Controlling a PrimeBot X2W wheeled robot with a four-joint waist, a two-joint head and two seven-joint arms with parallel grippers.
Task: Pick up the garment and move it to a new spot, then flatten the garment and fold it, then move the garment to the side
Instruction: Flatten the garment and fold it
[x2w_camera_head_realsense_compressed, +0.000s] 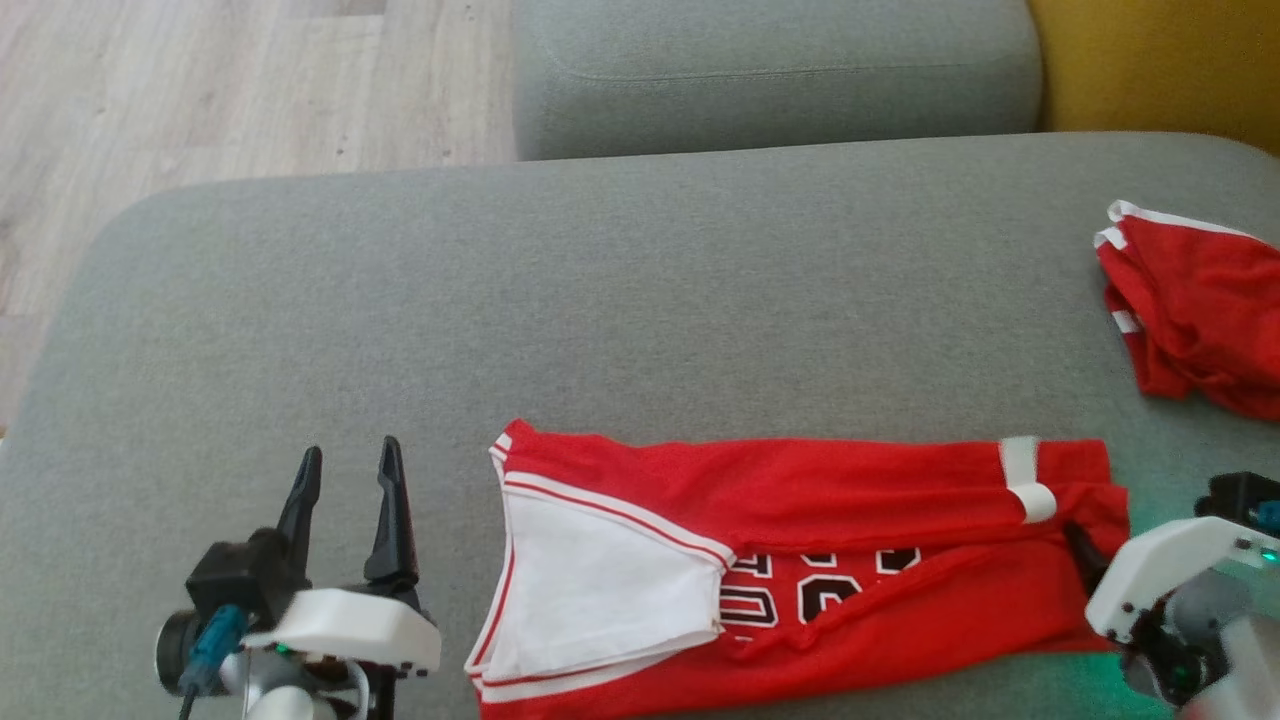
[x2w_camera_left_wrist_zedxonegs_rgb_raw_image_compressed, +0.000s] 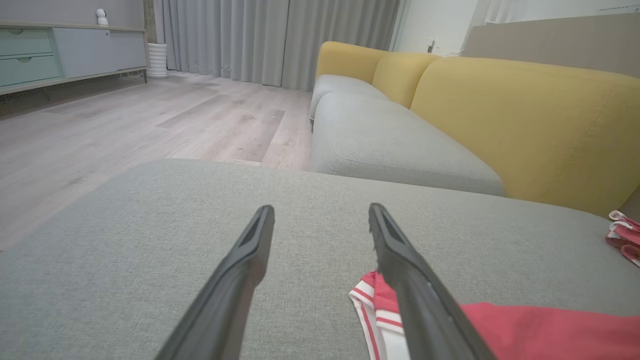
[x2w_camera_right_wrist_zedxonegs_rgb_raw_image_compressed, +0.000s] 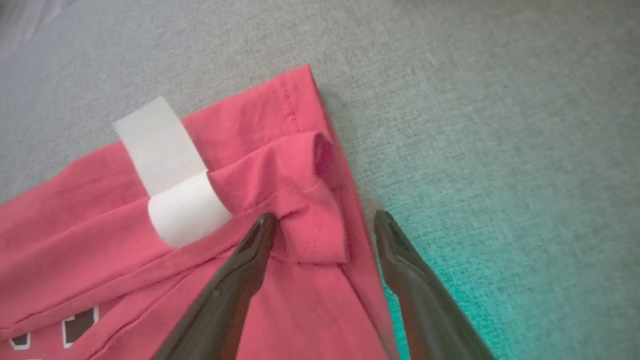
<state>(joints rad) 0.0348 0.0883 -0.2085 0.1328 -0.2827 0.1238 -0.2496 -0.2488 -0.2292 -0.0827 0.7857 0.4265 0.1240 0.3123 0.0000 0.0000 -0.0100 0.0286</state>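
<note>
Dark fingers (x2w_camera_right_wrist_zedxonegs_rgb_raw_image_compressed: 240, 280) of the right hand (x2w_camera_right_wrist_zedxonegs_rgb_raw_image_compressed: 325, 215) stood wide apart over one end of the red jersey (x2w_camera_head_realsense_compressed: 850, 500), clasping nothing. One fingertip lay over the cloth beside a small rolled fold at the hem; whether it pressed down could not be told. The other fingertip sat over the bare grey cushion (x2w_camera_head_realsense_compressed: 600, 300), just beyond the jersey's stitched edge, so the hem corner lay between the two. Just ahead of the first fingertip a white strip (x2w_camera_right_wrist_zedxonegs_rgb_raw_image_compressed: 170, 165) crossed the hem and curled over itself.

The left hand (x2w_camera_head_realsense_compressed: 351, 447) was likewise spread fully and empty, above the cushion with no cloth between its fingers. The jersey's other end, white-lined with red and white trim, lay just to that hand's right, near but apart from it in the head view. In the left wrist view the trimmed corner passed behind the right-side finger.

Between the two hands the jersey lay stretched lengthwise on the cushion, folded along its length, with black and white numerals partly showing under the fold. Beyond the right hand and well apart from it, a second red garment (x2w_camera_head_realsense_compressed: 1200, 310) with white trim lay bunched on the cushion. Ahead of the left hand, past the cushion, were a wooden floor (x2w_camera_left_wrist_zedxonegs_rgb_raw_image_compressed: 150, 125) and a yellow backrest (x2w_camera_left_wrist_zedxonegs_rgb_raw_image_compressed: 525, 125).
</note>
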